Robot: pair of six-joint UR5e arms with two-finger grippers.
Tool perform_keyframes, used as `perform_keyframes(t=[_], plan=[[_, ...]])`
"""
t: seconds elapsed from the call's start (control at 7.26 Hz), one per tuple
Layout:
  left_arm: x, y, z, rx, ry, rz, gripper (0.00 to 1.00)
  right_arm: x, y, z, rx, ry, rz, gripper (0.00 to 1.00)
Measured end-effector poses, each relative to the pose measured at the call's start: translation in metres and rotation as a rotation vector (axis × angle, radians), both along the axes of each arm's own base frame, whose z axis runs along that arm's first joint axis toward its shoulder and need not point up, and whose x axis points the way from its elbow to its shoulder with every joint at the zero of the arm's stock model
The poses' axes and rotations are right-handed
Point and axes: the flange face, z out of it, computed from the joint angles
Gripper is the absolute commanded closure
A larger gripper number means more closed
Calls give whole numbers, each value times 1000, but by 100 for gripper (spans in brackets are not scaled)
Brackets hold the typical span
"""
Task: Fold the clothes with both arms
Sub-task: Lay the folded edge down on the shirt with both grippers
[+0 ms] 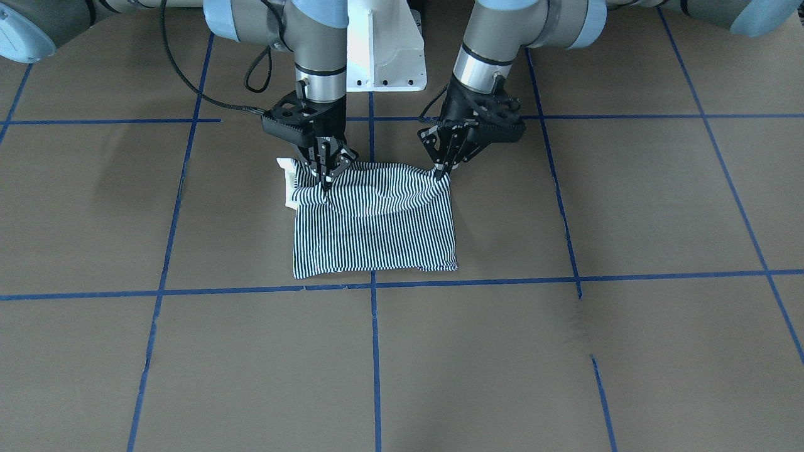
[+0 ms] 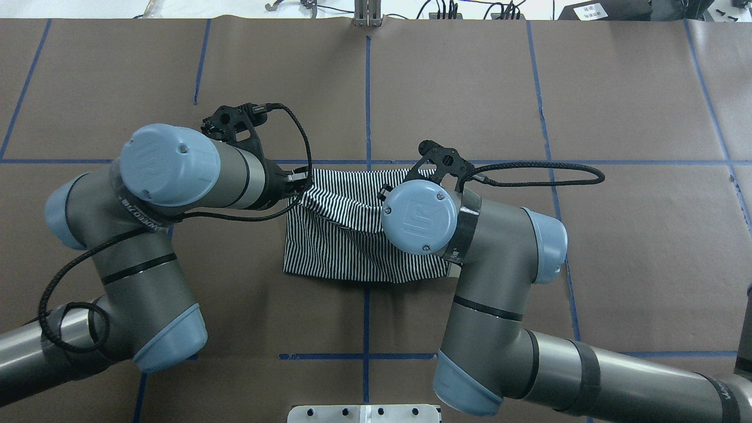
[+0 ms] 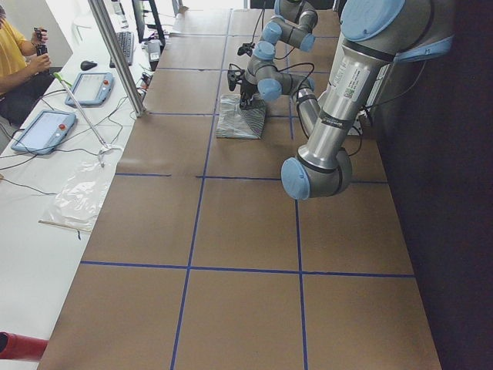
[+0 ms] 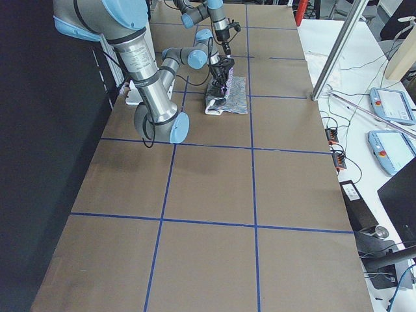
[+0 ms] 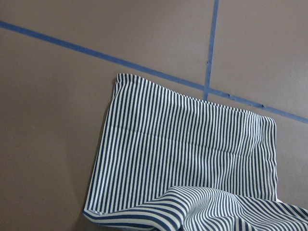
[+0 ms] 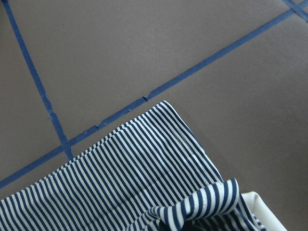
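The folded polo shirt [image 1: 377, 232] lies on the worktop [image 1: 628, 207], its long axis running claw to claw. The left claw [image 1: 443, 168] and right claw [image 1: 326, 176] each pinch a raised corner of its robot-side edge. The rest spreads away from the robot, likely the fold's direction.
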Motion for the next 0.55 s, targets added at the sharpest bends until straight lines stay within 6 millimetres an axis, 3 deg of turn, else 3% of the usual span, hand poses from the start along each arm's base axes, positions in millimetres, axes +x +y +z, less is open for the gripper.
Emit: perform_keyframes(t=[0.28, 0.55], plan=[[24, -33, 34, 20, -24, -6, 100, -13, -23, 14, 5, 18, 11, 100], [36, -44, 49, 19, -37, -6, 100, -19, -37, 22, 4, 38, 17, 100]])
